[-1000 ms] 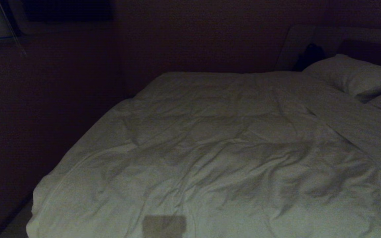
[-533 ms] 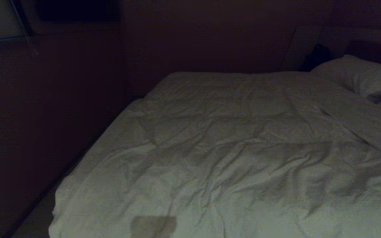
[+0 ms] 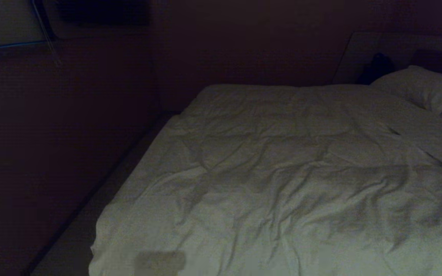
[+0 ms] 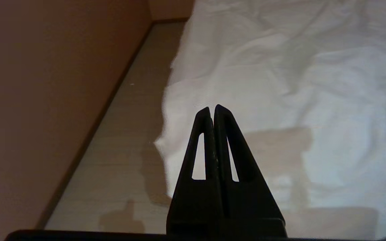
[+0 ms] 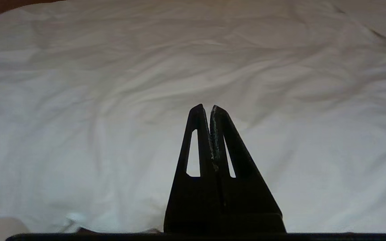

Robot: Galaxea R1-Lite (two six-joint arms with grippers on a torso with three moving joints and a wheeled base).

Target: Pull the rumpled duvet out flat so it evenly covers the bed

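The creased white duvet [image 3: 282,184] is spread over the bed and reaches from its near end up to the pillow. The mattress underneath is hidden. Neither arm shows in the head view. In the left wrist view my left gripper [image 4: 212,107] is shut and empty, held off the duvet [image 4: 280,83] near its left corner by the floor. In the right wrist view my right gripper [image 5: 206,107] is also shut and empty, pointing across the wrinkled duvet [image 5: 146,83] without touching it.
A white pillow [image 3: 424,90] lies at the head end on the far right, before a pale headboard [image 3: 390,50]. A strip of pale floor [image 4: 119,140] runs between the bed's left side and a dark wall [image 3: 52,134].
The whole head view has swung left: bed and pillow sit further right in the picture and more wall and floor show. The duvet itself has not moved.
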